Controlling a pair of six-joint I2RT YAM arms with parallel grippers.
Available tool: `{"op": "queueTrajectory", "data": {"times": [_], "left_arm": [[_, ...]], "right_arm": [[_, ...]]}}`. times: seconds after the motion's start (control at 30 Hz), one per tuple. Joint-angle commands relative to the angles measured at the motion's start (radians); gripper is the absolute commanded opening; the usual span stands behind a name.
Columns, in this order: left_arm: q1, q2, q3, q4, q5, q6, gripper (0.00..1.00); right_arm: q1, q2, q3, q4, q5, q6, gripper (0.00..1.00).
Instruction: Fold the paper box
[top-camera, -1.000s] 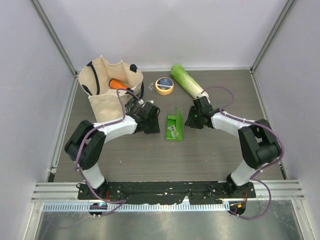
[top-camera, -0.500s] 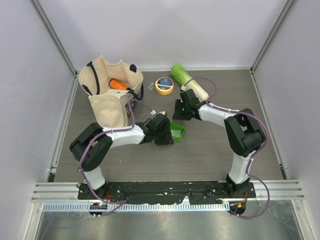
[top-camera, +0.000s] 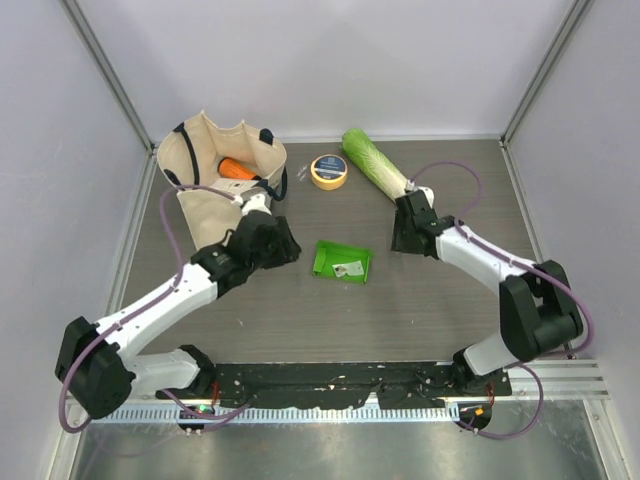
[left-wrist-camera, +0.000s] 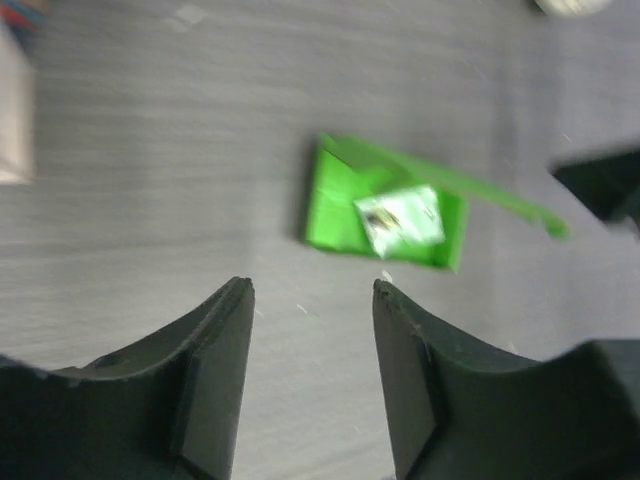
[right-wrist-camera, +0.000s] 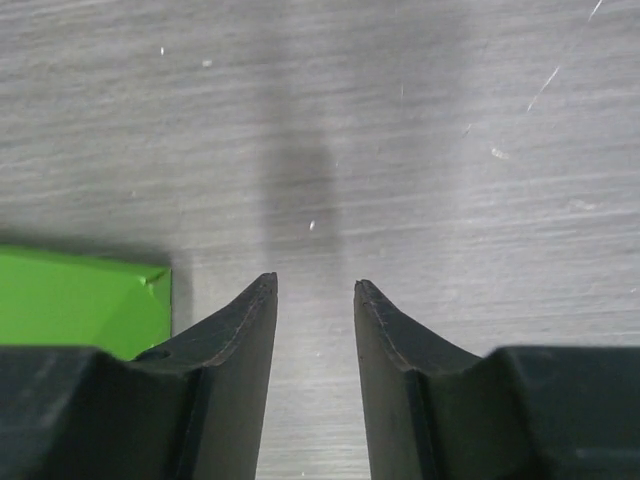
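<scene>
Top external: bright green paper box (top-camera: 342, 261) half-folded; left pincer (left-wrist-camera: 312, 290), right pincer (right-wrist-camera: 315, 285) parted, empty.

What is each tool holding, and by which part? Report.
Nothing. The left tool and right tool stand open, empty; the paper box lies free between them.

On the left hand (left-wrist-camera: 312, 292), two matt black fingers (left-wrist-camera: 215, 370): thick at the root, curving inward to blunt tips, with flat inner faces. On the right hand (right-wrist-camera: 315, 285), the same black pair, pale along the tip edges. Behind both hands, white-shelled arm links (top-camera: 165, 300) between bulky black joints (top-camera: 535, 320). Thin purple cables (top-camera: 445, 165) looping loose from just behind the hands back along the arms. Farthest from the hands, a black base plate (top-camera: 330, 378).
</scene>
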Motion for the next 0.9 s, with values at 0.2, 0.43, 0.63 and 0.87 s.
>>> {"op": "queueTrajectory", "data": {"times": [0.2,0.43,0.63,0.87], "left_arm": [[0.128,0.37,0.255,-0.112,-0.14,0.134,0.46],[0.127,0.447,0.242,-0.062,-0.005,0.145,0.49],[0.129,0.388,0.064,0.168,0.234,0.079,0.43],[0.129,0.456,0.064,0.264,0.316,0.093,0.42]], "right_arm": [[0.016,-0.152,-0.189,0.237,-0.167,0.091,0.31],[0.022,-0.268,-0.254,0.213,-0.235,0.086,0.41],[0.024,-0.371,-0.467,0.472,-0.405,0.241,0.41],[0.027,-0.327,-0.583,0.739,-0.575,0.322,0.4]]}}
